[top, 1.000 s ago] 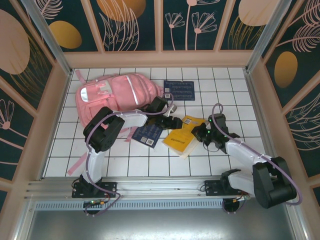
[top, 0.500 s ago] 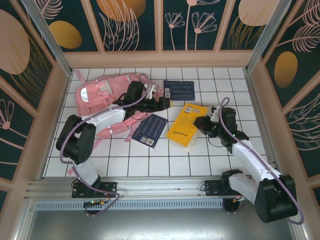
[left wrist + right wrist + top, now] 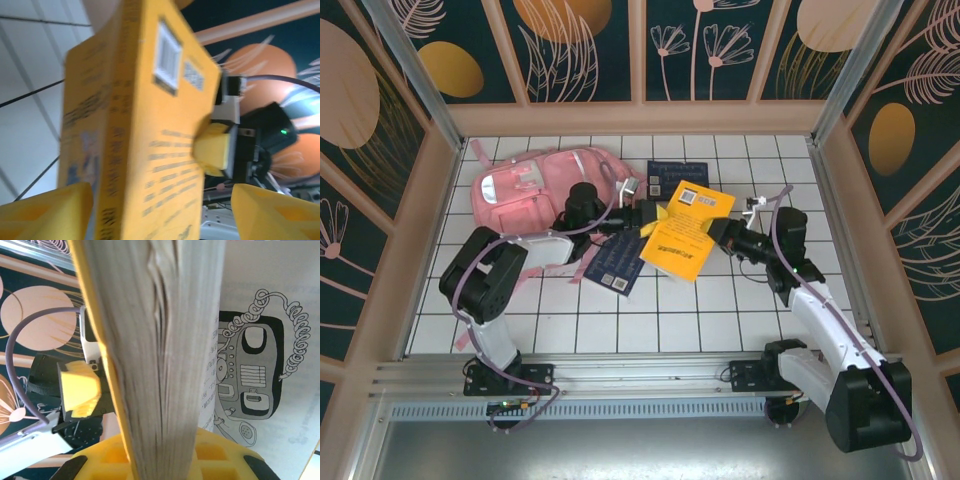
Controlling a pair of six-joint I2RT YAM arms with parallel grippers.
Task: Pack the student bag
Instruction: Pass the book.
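The student bag (image 3: 535, 185), a pink backpack, lies flat at the table's back left. My right gripper (image 3: 720, 232) is shut on a thick yellow book (image 3: 685, 230) and holds it tilted above the table; the page edge (image 3: 165, 340) stands up between its jaws (image 3: 165, 452). My left gripper (image 3: 648, 215) is open at the book's left side, just right of the bag. Its yellow fingers (image 3: 45, 210) straddle the book (image 3: 150, 125), with a gap on the right side. One right finger (image 3: 215, 150) presses the cover.
A dark blue book (image 3: 615, 265) lies flat in front of the bag, under the left arm. Another dark blue book (image 3: 678, 172) lies at the back, partly behind the yellow one. Pink straps (image 3: 470, 325) trail toward the near left. Walls enclose the tiled table.
The right gripper has lifted the yellow book off the table and carried it slightly toward the back. The left gripper swung up to the bag's edge and now straddles the book's left side.
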